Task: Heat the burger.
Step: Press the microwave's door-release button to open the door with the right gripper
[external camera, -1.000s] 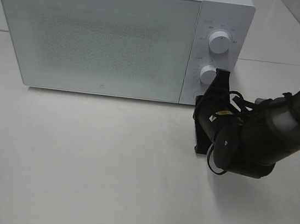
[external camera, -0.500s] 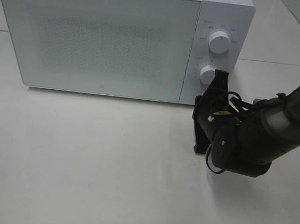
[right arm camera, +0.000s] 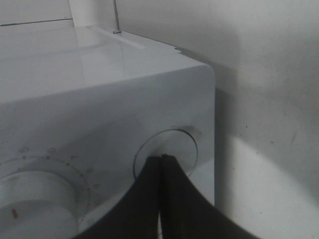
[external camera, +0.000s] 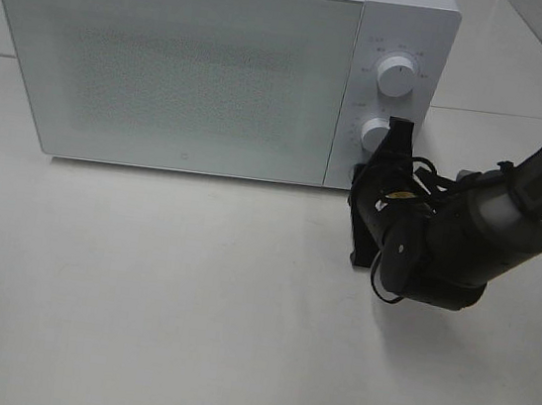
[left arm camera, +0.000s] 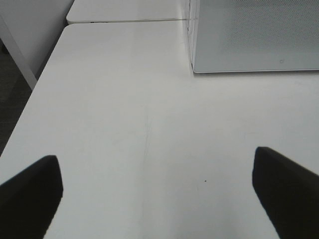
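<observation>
The white table (external camera: 139,295) in front of the microwave (external camera: 190,62) lay bare. Over it, to the left of the microwave, the left gripper (left arm camera: 158,191) hung high with its jaws spread wide and nothing between them. At the right front corner of the microwave, the right arm (external camera: 466,238) was bent at the elbow and turned toward the control panel. The right gripper (right arm camera: 162,159) had its jaws pressed together, and the tips touched the round button (right arm camera: 169,142) below the lower dial (external camera: 374,133). The microwave door was closed. The burger showed in no view, so I cannot tell where it was.
</observation>
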